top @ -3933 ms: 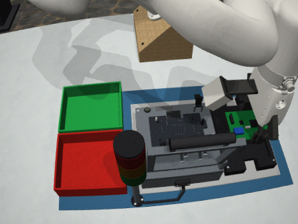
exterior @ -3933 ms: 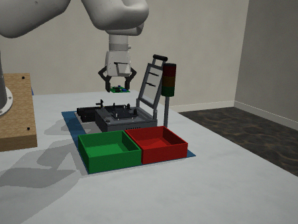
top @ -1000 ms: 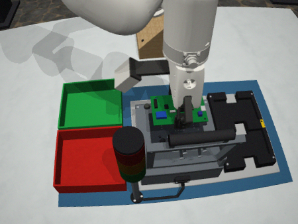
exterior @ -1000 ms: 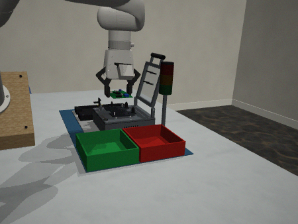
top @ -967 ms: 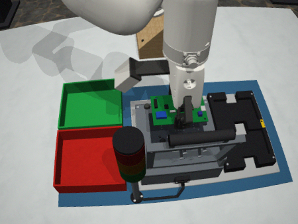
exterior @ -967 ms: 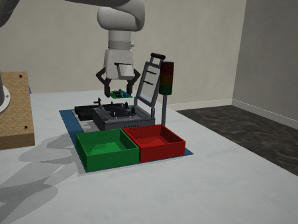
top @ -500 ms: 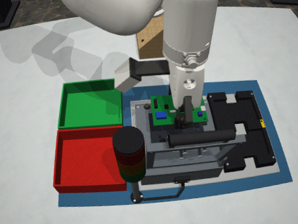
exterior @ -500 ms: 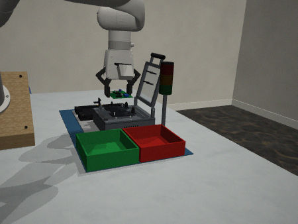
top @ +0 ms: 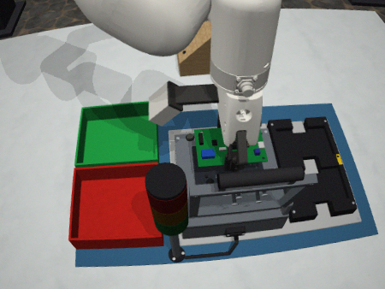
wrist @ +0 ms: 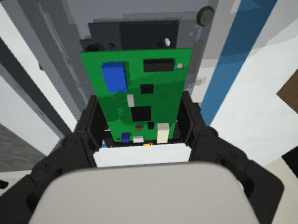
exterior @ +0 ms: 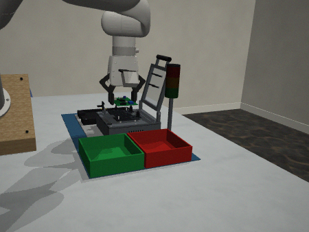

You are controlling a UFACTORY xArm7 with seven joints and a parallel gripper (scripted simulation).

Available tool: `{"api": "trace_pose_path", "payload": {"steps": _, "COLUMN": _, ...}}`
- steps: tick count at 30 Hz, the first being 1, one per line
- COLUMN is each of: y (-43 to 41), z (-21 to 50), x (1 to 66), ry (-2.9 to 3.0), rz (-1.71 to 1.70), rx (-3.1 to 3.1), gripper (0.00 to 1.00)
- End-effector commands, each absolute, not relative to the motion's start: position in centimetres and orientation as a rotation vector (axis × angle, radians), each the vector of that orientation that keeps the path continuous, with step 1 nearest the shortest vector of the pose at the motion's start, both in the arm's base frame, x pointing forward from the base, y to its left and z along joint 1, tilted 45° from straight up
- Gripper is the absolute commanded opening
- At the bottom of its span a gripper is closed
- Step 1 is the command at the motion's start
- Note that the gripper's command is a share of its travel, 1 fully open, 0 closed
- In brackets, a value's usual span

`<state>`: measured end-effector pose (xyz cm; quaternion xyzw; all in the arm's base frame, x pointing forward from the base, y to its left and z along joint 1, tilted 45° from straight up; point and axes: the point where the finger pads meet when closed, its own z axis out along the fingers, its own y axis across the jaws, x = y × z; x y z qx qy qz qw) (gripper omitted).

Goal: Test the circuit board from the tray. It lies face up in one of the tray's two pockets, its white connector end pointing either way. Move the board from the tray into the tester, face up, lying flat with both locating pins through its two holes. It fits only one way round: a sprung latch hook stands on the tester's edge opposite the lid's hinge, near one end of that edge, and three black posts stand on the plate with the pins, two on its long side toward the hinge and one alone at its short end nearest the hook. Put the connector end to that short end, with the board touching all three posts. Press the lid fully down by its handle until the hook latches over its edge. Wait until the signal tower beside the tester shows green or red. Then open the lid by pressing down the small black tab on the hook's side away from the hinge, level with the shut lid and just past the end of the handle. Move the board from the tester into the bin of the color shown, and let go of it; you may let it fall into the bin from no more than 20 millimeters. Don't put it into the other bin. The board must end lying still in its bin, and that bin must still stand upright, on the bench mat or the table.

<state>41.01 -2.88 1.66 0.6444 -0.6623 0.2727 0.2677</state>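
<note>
A: State the gripper condition.

B: The gripper (wrist: pixel 141 131) has its black, angular fingers spread fairly wide and pinching the circuit board (wrist: pixel 137 92) by its two long edges. The board hangs above the tester (exterior: pixel 128 128), not yet seated on its plate.

A: Describe the board.

B: A flat green rectangle, thin and rigid. Its face carries a blue block, several black chips and small white parts. The white connector end (wrist: pixel 142 154) lies farthest from the wrist camera, beyond the fingers.

A: And the tester?

B: A grey, boxy housing with a dark plate (wrist: pixel 135 35) under the board. Its lid (exterior: pixel 152 86) stands raised, a framed panel topped by a black cylindrical handle (exterior: pixel 163 58).

A: Surroundings?

B: The signal tower (exterior: pixel 172 81), a banded cylinder on a thin post, stands just beside the tester. The green bin (exterior: pixel 90 156) and red bin (exterior: pixel 185 151) are square, open-topped, and touching side by side. The black tray (top: pixel 329 171) sits on the tester's other side. All rest on a blue mat (top: pixel 364 227).
</note>
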Motion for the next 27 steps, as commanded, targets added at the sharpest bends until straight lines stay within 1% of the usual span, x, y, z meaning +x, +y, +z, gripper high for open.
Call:
{"api": "trace_pose_path", "payload": {"steps": 1, "y": -3.0, "z": 1.4, "x": 41.1, "ry": -1.788, "rz": 0.739, "rx": 1.743, "gripper": 0.79}}
{"api": "trace_pose_path", "payload": {"steps": 27, "y": -5.0, "z": -0.6, "x": 41.2, "ry": -1.788, "rz": 0.739, "rx": 1.743, "gripper": 0.79}}
